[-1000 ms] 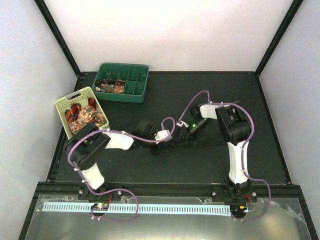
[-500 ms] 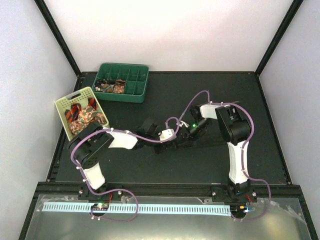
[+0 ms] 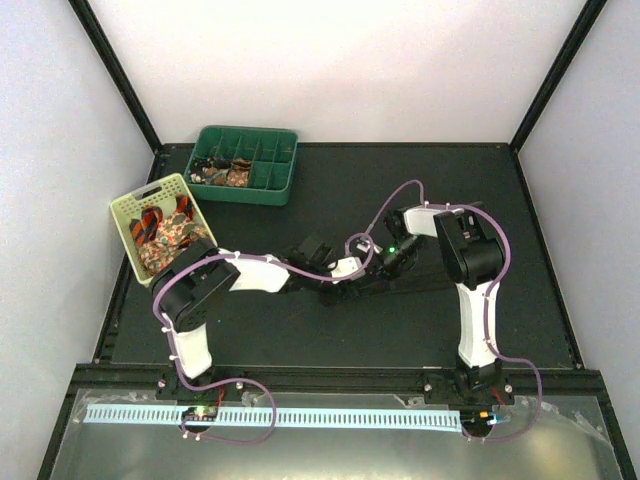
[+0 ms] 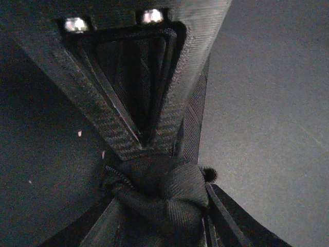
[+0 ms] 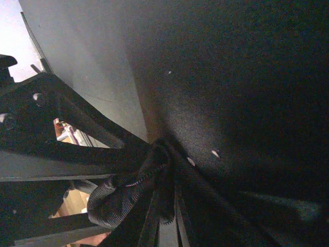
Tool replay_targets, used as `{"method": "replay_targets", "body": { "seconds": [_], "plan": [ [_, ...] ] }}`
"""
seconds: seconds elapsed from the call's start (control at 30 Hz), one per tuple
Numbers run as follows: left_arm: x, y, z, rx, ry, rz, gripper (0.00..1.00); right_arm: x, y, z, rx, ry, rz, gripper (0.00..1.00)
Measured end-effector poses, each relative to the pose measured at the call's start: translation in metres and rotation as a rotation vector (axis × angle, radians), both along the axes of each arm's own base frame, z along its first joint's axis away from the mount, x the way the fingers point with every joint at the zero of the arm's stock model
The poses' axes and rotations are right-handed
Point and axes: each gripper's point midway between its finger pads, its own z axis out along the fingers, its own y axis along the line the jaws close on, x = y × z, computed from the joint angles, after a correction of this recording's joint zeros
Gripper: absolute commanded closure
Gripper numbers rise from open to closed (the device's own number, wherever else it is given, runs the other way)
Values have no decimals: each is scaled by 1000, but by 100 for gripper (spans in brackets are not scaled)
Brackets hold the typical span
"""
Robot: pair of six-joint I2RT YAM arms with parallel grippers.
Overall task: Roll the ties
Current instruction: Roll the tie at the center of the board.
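Both arms meet mid-desk (image 3: 520, 210). The left pincer (image 4: 163, 198) is about half closed, with the bunched end of the dark tie (image 4: 177, 180) between its fingers (image 4: 226, 216). The right pincer (image 4: 149, 139) faces it nose to nose, jaws nearly together, tips pinched on the same tie just above the bunch. The rest of the tie runs flat along the desk under the right pincer.

The pale basket (image 3: 125, 210) at the left edge holds loose striped and floral ties (image 3: 170, 232). The green tray (image 3: 278, 186) at the back left has small rolled ties (image 3: 225, 176) in its left compartments.
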Motion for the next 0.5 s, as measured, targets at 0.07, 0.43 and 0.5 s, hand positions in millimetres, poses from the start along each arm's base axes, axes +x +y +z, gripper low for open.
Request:
{"method": "replay_targets", "body": {
  "seconds": [0.07,0.43,0.5],
  "plan": [
    [0,-2,-1,12,-3,6,55,0,0,0,0,0,0,89],
    [6,-5,-2,27,-26,40,71,0,0,0,-1,1,1,89],
    [6,-5,-1,35,-21,46,72,0,0,0,-4,1,1,88]
  ]
}}
